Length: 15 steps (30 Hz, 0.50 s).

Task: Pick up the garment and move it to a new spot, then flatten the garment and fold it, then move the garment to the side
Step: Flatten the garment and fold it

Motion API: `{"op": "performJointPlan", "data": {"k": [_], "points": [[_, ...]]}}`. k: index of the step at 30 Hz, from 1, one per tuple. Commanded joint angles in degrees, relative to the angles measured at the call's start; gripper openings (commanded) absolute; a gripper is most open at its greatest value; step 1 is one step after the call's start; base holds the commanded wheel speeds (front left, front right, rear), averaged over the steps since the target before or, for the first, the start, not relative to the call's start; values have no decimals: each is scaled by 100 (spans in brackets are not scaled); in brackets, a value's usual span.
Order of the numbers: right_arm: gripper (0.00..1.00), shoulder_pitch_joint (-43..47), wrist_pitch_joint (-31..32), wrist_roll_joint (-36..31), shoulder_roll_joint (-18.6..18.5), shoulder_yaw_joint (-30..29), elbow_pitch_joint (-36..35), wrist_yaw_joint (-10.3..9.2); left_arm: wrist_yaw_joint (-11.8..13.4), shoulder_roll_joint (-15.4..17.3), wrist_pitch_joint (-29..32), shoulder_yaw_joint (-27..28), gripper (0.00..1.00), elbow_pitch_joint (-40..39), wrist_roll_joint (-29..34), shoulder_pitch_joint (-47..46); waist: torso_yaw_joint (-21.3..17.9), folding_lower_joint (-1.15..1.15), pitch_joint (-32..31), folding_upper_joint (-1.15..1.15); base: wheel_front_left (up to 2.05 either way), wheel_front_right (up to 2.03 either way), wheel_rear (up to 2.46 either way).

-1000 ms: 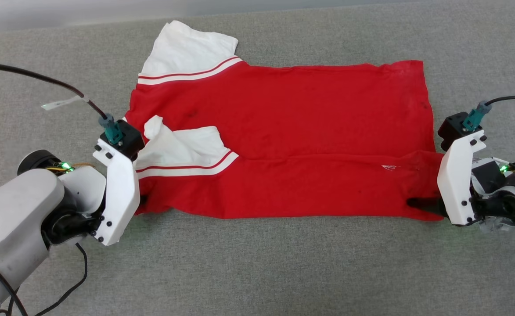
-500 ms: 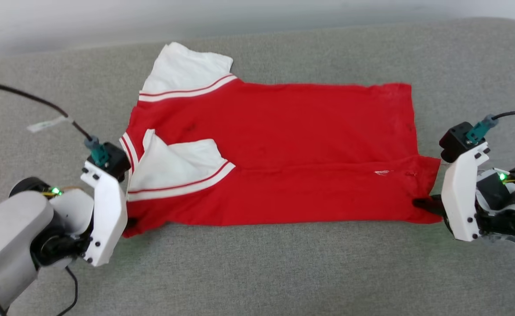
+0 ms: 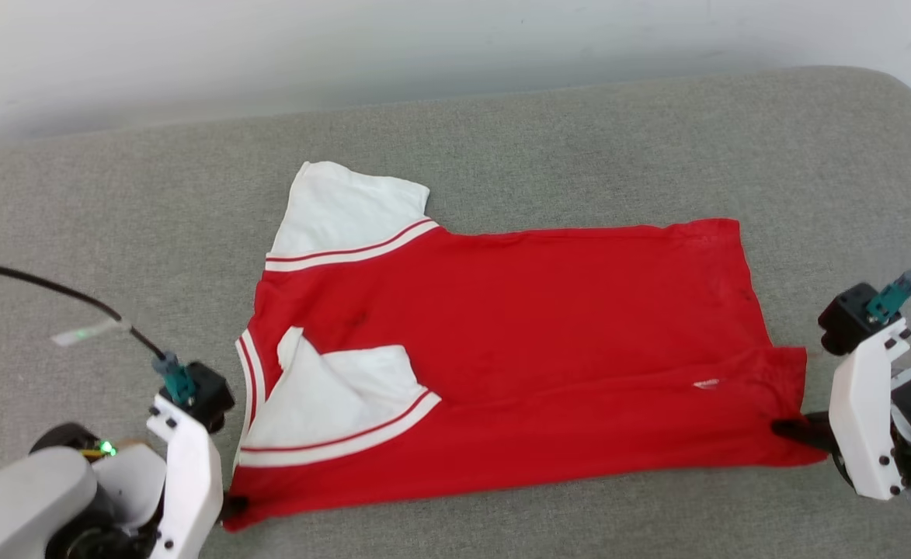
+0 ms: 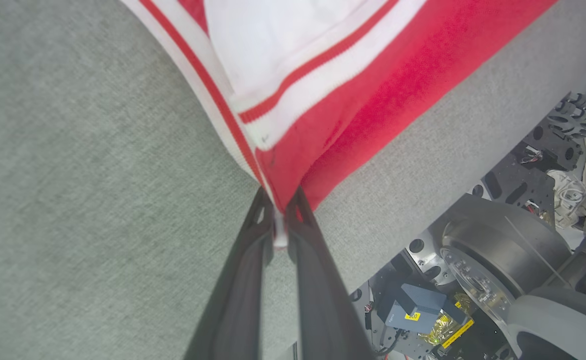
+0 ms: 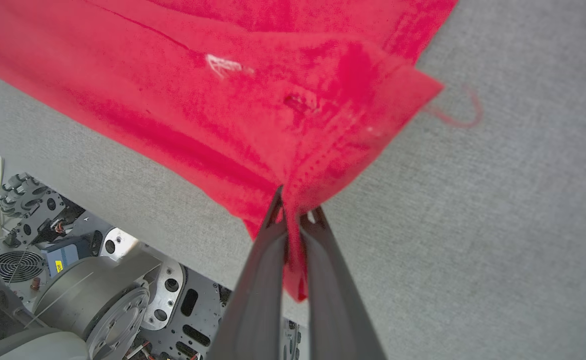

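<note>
Grey tabletop (image 3: 502, 116) carried the shirt (image 3: 540, 326) spread near its front edge, the left gripper (image 4: 280, 202) and right gripper (image 5: 293, 202) each with jaws pinched shut on a near corner, seemingly to hold it taut for dragging.

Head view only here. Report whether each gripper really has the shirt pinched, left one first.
Observer: In the left wrist view the left gripper is shut on a corner of the garment, right where the striped trim runs into red cloth. A white bit pokes out between the fingers.
Operator: Now the right.
Observer: In the right wrist view the right gripper is shut on a red hem corner, and a tongue of cloth hangs down between its fingers.
Operator: Check for snags near that corner.
Observer: A loose red thread curls off the hem onto the grey surface.
</note>
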Motion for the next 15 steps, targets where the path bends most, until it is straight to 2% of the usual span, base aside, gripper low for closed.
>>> {"op": "performJointPlan", "data": {"k": [1, 8, 9, 10, 11, 15], "points": [[0, 131, -35, -20, -15, 17, 67, -4, 74, 46, -33, -64, 0, -53, -25, 185, -9, 0, 23, 0, 0, 0, 0], [0, 354, -121, -157, 221, 114, 571, -4, 183, -55, -77, -125, 0, -19, 5, 359, 41, 0, 87, 0, 0, 0, 0], [49, 392, -153, -164, 277, 113, 650, -4, 193, -60, -92, -127, 0, 23, 67, 323, 52, 0, 84, 0, 0, 0, 0], [100, 417, -176, -188, 321, 115, 708, -4, 201, -67, -130, -112, 56, 56, 116, 271, 61, 0, 79, 0, 0, 0, 0], [100, 422, -228, -201, 363, 107, 717, -4, 208, -76, -164, -86, 100, 90, 112, 241, 67, 0, 68, 0, 0, 0, 0], [100, 279, -678, -429, 392, -12, 644, -4, 158, -2, -263, 24, 100, 42, 133, 81, 62, 0, -22, 0, 0, 0, 0]]}}
